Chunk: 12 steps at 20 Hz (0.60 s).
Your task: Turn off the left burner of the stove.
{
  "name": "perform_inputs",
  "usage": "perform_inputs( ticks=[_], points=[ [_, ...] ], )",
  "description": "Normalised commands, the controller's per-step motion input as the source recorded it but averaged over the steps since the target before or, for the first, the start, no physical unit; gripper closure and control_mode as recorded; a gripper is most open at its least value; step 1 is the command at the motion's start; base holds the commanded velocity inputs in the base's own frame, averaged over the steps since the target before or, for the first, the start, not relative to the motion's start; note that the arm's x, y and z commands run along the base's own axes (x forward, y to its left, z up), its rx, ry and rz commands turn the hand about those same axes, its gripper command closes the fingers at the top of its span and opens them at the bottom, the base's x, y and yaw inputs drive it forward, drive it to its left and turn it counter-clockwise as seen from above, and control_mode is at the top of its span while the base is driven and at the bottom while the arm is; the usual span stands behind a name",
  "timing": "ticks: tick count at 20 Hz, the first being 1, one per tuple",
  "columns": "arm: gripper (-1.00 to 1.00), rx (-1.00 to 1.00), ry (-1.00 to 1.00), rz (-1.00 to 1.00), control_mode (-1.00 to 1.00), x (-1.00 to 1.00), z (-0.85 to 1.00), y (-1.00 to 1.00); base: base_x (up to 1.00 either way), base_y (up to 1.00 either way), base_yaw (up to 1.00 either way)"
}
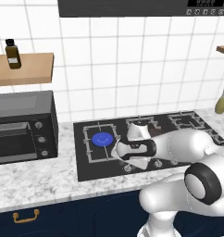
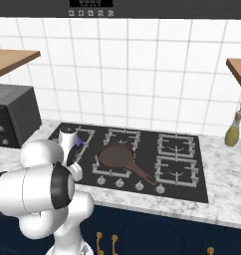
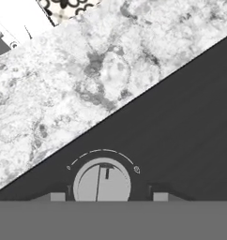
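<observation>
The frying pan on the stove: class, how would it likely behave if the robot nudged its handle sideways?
The frying pan sits on a raised grate, so it would probably pivot or scrape rather than glide. Its long handle juts toward the knobs, so a sideways nudge likely swings the pan around. It looks dark and solid, probably heavy for its size and stiff.

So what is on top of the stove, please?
On the stove a brown pan sits on a middle grate. The left burner glows blue. The arm covers part of the knob row in both base views; one silver knob shows between the fingers.
</observation>
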Motion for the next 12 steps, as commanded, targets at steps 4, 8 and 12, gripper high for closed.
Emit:
perform_inputs(
  ticks=[4,8,12],
  points=[
    [1.0,0.0,-0.04,0.0,-1.0,-0.16,0.0,0.0,0.0,0.0,0.0],
    [1.0,0.0,0.0,0.0,-1.0,-0.12,-0.02,0.0,0.0,0.0,0.0],
    [1.0,0.0,0.07,-0.2,-1.0,-0.19,0.0,0.0,0.0,0.0,0.0]
  ],
)
